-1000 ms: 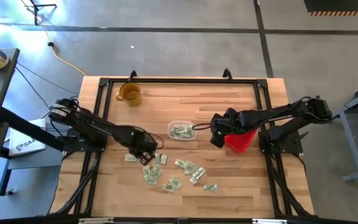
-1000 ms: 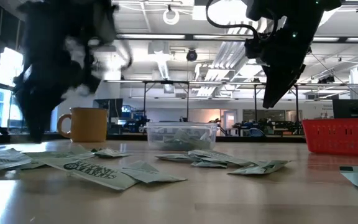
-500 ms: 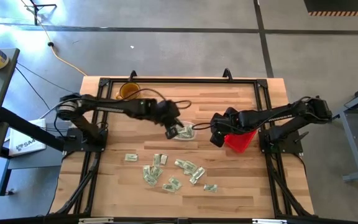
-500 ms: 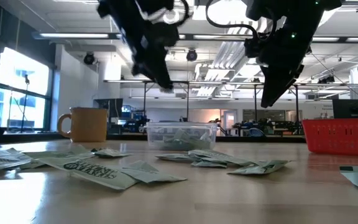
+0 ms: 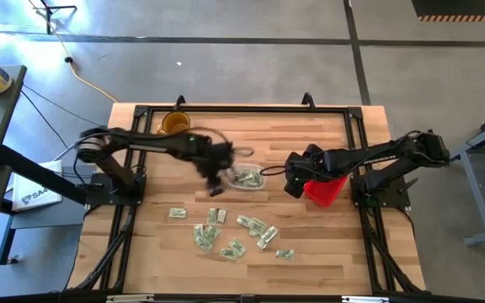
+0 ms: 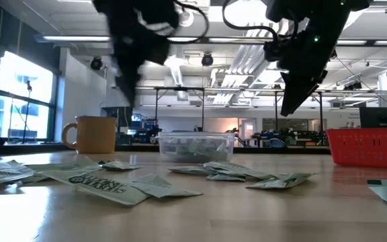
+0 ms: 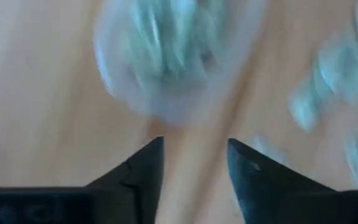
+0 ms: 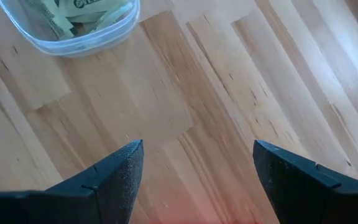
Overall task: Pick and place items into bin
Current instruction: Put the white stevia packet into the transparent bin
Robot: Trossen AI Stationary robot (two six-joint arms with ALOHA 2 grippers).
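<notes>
The clear bin (image 5: 247, 178) stands mid-table with several pale green packets inside. More packets (image 5: 230, 231) lie flat on the wood nearer the front edge, and in the low view they (image 6: 113, 181) spread across the foreground. My left gripper (image 5: 215, 185) hovers just left of the bin, pointing steeply down. The blurred left wrist view shows it (image 7: 194, 158) open with nothing between its fingers. My right gripper (image 5: 291, 187) hangs open and empty above the table just right of the bin (image 8: 73, 28).
A red mesh basket (image 5: 325, 190) sits right of my right gripper. An amber mug (image 5: 175, 125) stands near the far left corner. A black frame (image 5: 242, 109) runs around the table's edges. Bare wood lies between the bin and the loose packets.
My left gripper has risen from the loose packets at the near left and swung toward the far right, to the bin. It rolled its wrist on the way, then drew back a little to the bin's left side. My right arm has kept still.
</notes>
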